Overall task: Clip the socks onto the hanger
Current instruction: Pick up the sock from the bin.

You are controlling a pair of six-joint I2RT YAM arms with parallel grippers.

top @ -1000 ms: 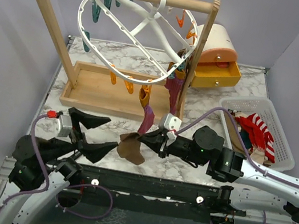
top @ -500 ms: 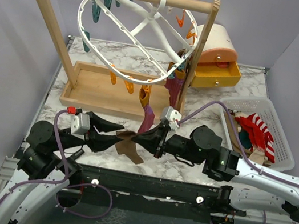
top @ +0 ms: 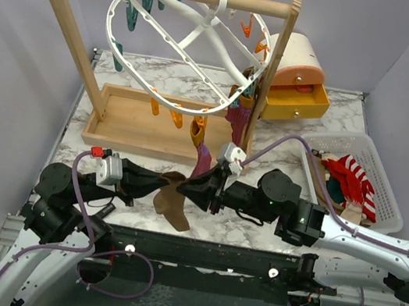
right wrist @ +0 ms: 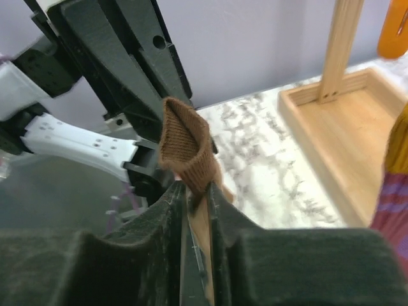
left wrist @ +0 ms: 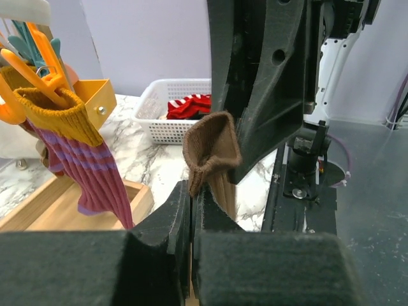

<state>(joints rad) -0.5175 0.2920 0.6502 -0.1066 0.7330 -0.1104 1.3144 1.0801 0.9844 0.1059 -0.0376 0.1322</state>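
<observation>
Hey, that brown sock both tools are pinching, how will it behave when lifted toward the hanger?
Probably floppy: the brown sock droops below the left tool and right tool. Likely light, since thin pinches hold it. Its cuff folds over in the left wrist view, so it may bunch.

Soft, even, bright light; faint shadows on the white marble tabletop [top: 347,107]; wrist views blur close up.
</observation>
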